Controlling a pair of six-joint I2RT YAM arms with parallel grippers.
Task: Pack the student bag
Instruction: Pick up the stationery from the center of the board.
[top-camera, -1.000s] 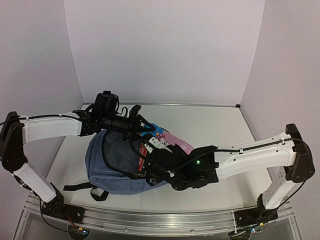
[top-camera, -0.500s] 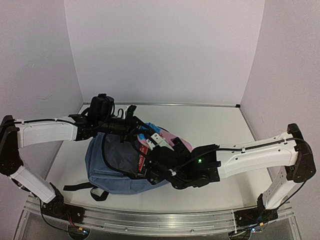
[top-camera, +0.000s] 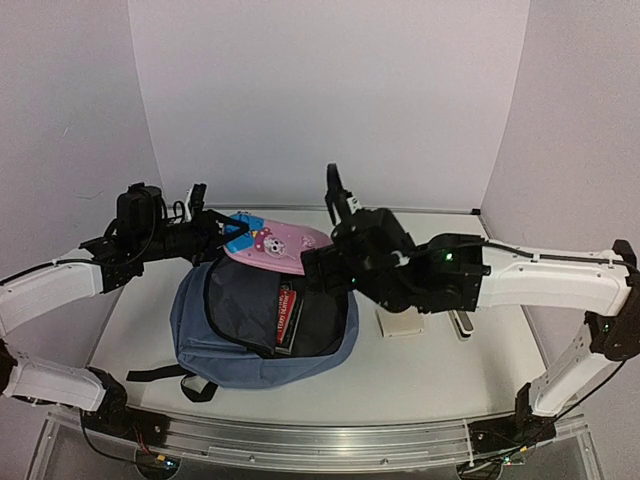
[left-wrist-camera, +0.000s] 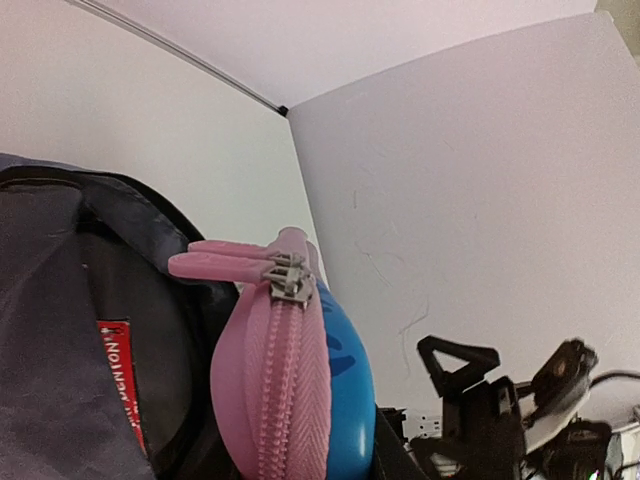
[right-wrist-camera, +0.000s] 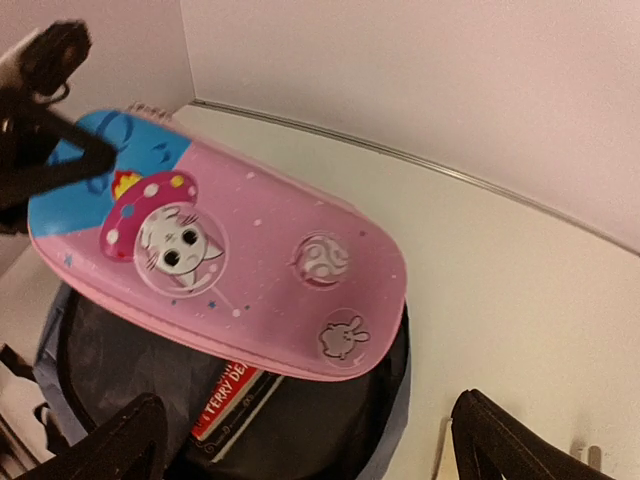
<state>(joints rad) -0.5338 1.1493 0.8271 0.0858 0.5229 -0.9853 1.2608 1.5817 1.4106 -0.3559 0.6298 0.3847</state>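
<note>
White matte table (top-camera: 450, 370) is carrying the soft slate-blue fabric bag (top-camera: 220, 350), lying open left of centre. Left gripper (top-camera: 213, 226) is pinching the rounded glossy pink case (top-camera: 275, 240) by its blue end over the bag mouth. Right gripper (right-wrist-camera: 315, 445) is gaping wide, holding nothing.

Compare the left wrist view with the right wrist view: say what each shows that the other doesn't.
Only the left wrist: the pencil case seen edge-on, its zipper and pull tabs. Only the right wrist: the cat print on the case's face, and the right hand with fingers wide apart. Both: the case above the open student bag, with a red-labelled item inside.
</note>
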